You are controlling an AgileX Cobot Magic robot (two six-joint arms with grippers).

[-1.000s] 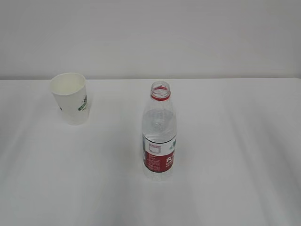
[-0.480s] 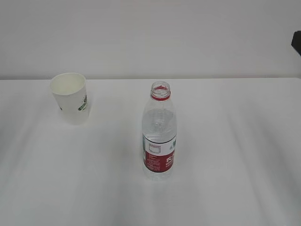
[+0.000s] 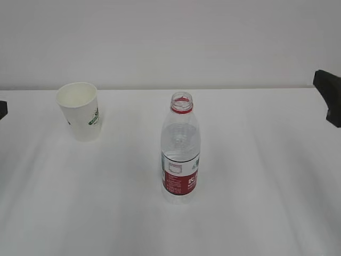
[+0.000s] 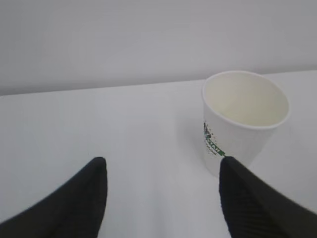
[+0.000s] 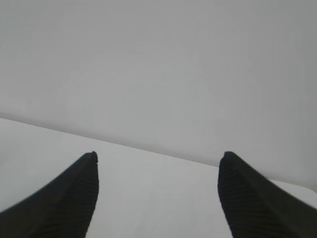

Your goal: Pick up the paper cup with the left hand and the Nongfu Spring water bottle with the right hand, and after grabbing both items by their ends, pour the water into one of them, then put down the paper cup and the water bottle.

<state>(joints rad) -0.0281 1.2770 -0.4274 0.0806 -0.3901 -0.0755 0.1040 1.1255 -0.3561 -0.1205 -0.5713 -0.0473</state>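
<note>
Standing capless near the middle of a smooth white bench [image 3: 277,176], the Nongfu Spring water bottle [image 3: 180,154] shows clear ribbed plastic, a red neck ring and a red-and-white label wrapped round its lower body; clear water [image 3: 180,140] fills its ribbed upper body. Well apart from it, toward the far left of the bench, the paper cup [image 3: 80,111] sits upright, a white tapered shape with a small green print on its side and a matte cream interior. At the left edge of the exterior view only a dark sliver of the left tool [image 3: 2,109] shows; its wrist camera catches two black, finely ridged, pointed fingers [image 4: 79,198] spread wide with nothing between them, the cup [image 4: 241,121] just beyond the right-hand fingertip. At the right edge, the black right tool [image 3: 330,93] reaches into view above the bench; its wrist view shows its ridged fingers [image 5: 64,198] likewise parted and empty, aimed at bare bench and a plain grey wall [image 5: 158,64].
</note>
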